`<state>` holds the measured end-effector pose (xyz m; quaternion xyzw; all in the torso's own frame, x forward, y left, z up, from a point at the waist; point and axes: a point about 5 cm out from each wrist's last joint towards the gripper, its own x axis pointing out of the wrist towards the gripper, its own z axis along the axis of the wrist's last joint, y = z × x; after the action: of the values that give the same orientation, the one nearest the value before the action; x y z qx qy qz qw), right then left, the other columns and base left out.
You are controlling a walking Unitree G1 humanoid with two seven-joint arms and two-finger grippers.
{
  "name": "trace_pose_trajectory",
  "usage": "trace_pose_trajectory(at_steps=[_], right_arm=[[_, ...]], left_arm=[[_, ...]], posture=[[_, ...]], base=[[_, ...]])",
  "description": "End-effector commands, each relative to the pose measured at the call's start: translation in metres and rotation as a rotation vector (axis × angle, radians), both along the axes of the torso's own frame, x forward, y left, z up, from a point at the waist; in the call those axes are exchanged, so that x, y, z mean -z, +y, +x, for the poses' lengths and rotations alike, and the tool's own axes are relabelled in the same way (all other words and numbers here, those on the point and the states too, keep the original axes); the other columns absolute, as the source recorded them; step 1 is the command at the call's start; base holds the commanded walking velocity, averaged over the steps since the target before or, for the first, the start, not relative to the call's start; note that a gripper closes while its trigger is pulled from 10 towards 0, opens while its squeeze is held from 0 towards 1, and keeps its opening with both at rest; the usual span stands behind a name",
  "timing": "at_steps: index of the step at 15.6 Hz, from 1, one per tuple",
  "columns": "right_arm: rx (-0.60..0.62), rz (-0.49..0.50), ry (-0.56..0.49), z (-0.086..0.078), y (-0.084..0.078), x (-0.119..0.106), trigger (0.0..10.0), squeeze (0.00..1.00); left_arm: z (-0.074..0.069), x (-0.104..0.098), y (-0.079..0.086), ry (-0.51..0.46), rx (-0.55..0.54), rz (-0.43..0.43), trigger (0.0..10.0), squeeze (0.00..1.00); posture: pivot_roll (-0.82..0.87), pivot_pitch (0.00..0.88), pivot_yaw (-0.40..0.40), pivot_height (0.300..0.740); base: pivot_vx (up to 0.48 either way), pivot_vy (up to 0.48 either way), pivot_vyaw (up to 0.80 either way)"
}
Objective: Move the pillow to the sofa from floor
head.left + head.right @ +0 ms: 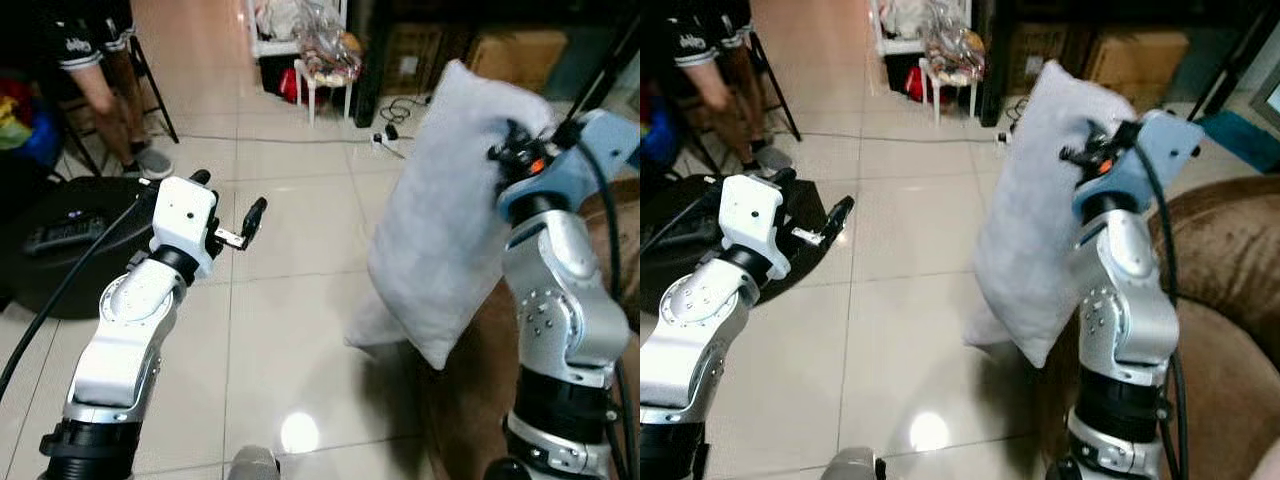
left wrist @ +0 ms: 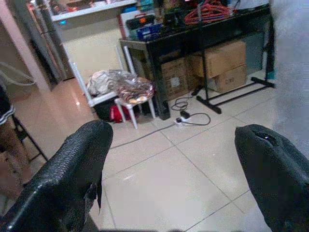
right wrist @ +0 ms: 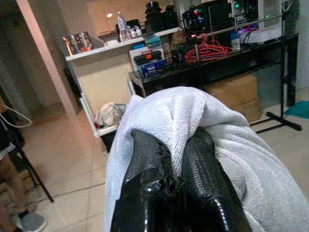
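Tiled living-room floor (image 1: pixel 290 330), pale and glossy, with a brown sofa (image 1: pixel 1230 300) at its right edge.

Item — pillow (image 1: pixel 445 210): light grey, soft, hanging clear of the floor beside the sofa's near arm, its lower corner drooping toward the tiles. Held by a fold on its upper face only.

Right gripper (image 3: pixel 181 159): raised, both black fingers pinched tight on a fold of the pillow's cloth; the fabric bunches up between them.

Left gripper (image 1: pixel 232 232): out over the tiles, well apart from the pillow, fingers spread wide, holding nothing.

Surroundings: black round cushion or bag (image 1: pixel 70 250) on the floor at left; a person's legs (image 1: pixel 110 90) standing beyond it; small white stool (image 1: pixel 325 85) piled with bags; cable and power strip (image 1: pixel 390 135) on the tiles; cardboard boxes (image 2: pixel 222 65) under a dark desk.

Risk, as judged — the hold is on a thin fold, so a quick swing toward the sofa could let the cloth slide out and drop the pillow back on the floor. The hanging bulk may also catch the sofa's arm and land on its edge rather than the seat.
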<state>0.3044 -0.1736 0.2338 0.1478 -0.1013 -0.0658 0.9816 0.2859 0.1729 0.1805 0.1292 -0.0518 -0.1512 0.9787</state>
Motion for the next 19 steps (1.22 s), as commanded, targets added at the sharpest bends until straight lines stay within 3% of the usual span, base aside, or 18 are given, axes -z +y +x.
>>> trace_pose_trajectory(at_steps=[1, 4, 6, 9, 13, 15, 19], right_arm=[[0.013, -0.008, -0.065, -0.006, -0.005, -0.013, 10.0, 0.00], [-0.051, -0.036, 0.000, -0.009, 0.002, 0.008, 10.0, 0.00], [-0.074, -0.048, 0.151, -0.014, 0.005, 0.048, 10.0, 0.00], [-0.088, -0.079, 0.214, -0.021, 0.010, 0.068, 10.0, 0.00], [-0.103, -0.126, 0.207, -0.024, 0.016, 0.074, 10.0, 0.00], [-0.149, -0.101, 0.195, -0.023, 0.023, 0.073, 10.0, 0.00], [-0.122, -0.118, 0.204, -0.020, 0.024, 0.076, 10.0, 0.00]], left_arm=[[-0.001, 0.001, -0.004, 0.001, 0.024, 0.010, 10.0, 0.00], [-0.003, 0.004, -0.004, 0.005, 0.026, 0.015, 10.0, 0.00], [-0.003, 0.006, 0.000, -0.015, -0.008, -0.001, 10.0, 0.00], [-0.006, 0.017, 0.006, 0.019, -0.035, 0.080, 10.0, 0.00], [-0.009, 0.024, 0.016, 0.030, -0.074, 0.100, 10.0, 0.00], [-0.007, 0.019, 0.014, -0.001, -0.077, 0.072, 10.0, 0.00], [-0.009, 0.017, 0.011, -0.012, -0.068, 0.049, 10.0, 0.00]], posture=[[-0.06, 0.000, -0.027, 0.740], [-0.06, 0.000, -0.024, 0.740], [-0.06, 0.000, -0.024, 0.740], [-0.06, 0.000, -0.020, 0.740], [-0.06, 0.000, -0.013, 0.740], [-0.06, 0.000, -0.016, 0.740], [-0.05, 0.000, -0.019, 0.740]], base=[[0.000, 0.000, 0.00], [0.000, 0.000, 0.00], [0.000, 0.000, -0.68], [0.000, 0.000, -0.80], [0.000, 0.000, -0.80], [0.000, 0.000, -0.80], [0.000, 0.000, -0.80]])
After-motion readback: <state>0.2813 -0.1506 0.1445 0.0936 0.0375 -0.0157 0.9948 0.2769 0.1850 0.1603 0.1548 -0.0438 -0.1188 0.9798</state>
